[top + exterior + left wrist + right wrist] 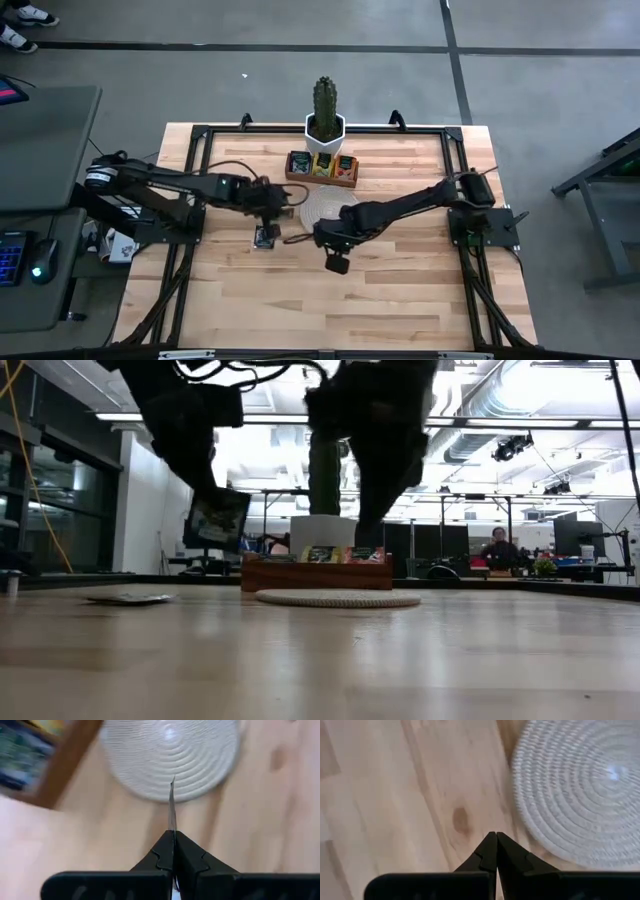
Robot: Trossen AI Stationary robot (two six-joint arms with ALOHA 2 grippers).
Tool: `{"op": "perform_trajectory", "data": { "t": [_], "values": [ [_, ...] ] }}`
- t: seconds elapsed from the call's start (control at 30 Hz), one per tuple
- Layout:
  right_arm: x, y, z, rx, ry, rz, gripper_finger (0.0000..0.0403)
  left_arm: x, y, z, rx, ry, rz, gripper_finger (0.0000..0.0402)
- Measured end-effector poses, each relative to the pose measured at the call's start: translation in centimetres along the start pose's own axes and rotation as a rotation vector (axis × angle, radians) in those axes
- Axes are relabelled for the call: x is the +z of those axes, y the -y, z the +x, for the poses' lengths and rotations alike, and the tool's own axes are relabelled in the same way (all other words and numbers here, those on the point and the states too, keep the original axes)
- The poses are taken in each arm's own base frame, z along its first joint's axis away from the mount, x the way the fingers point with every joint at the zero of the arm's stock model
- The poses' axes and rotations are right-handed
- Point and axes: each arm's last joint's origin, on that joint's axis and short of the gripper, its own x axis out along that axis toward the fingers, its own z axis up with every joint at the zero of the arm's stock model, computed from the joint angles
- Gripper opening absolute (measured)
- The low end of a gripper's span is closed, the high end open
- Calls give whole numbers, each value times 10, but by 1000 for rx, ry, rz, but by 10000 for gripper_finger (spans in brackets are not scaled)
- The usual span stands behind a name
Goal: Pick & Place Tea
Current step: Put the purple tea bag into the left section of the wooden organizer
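The left gripper point(173, 845) has its two dark fingers pressed together on a thin, flat tea-bag sachet point(171, 805), which shows edge-on as a pale sliver rising between the fingertips at the centre of the left wrist picture. In the low view the same sachet point(217, 520) hangs tilted, clear of the table, in the left part of the frame, its printed dark face turned toward the camera. From above, the left gripper point(275, 205) sits just left of centre, beside the left edge of the round whitish woven mat point(322, 205).

The right gripper point(495, 847) has its fingers closed tight with nothing between them; in the high view it point(322, 235) lies at the centre, near the lower edge of the mat. Another flat sachet point(265, 237) lies on the light wooden table point(400, 300) just below the left gripper; it shows as a thin flat shape point(130, 599) at the left of the low view.

Above the mat in the high view stands a brown wooden tray point(322, 176) holding upright sachets in mixed colours point(323, 164). Behind it is a green cactus in a white pot point(324, 115). A person point(498, 547) sits far back at the right of the low view.
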Motion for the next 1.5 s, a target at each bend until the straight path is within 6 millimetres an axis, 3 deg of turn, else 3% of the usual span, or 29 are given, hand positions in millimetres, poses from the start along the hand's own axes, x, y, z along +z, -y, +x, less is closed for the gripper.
{"op": "perform_trajectory", "data": {
  "t": [0.2, 0.5, 0.67, 0.97, 1.5],
  "values": [
    [-34, 5, -19, 29, 173, 87, 0, 19, -27, -8, 102, 53, 114, 0],
    [-112, 44, -45, 169, 515, 358, 0, 39, -85, -8, 161, 165, 164, 0],
    [-137, 61, -51, 215, 578, 451, 0, 46, -114, -11, 177, 251, 220, 0],
    [-143, 67, -58, 192, 642, 449, 0, 47, -143, 16, 100, 241, 226, 0],
    [-142, 68, -58, 177, 660, 465, 0, 43, -147, 52, 55, 162, 273, 0]
  ]
}}
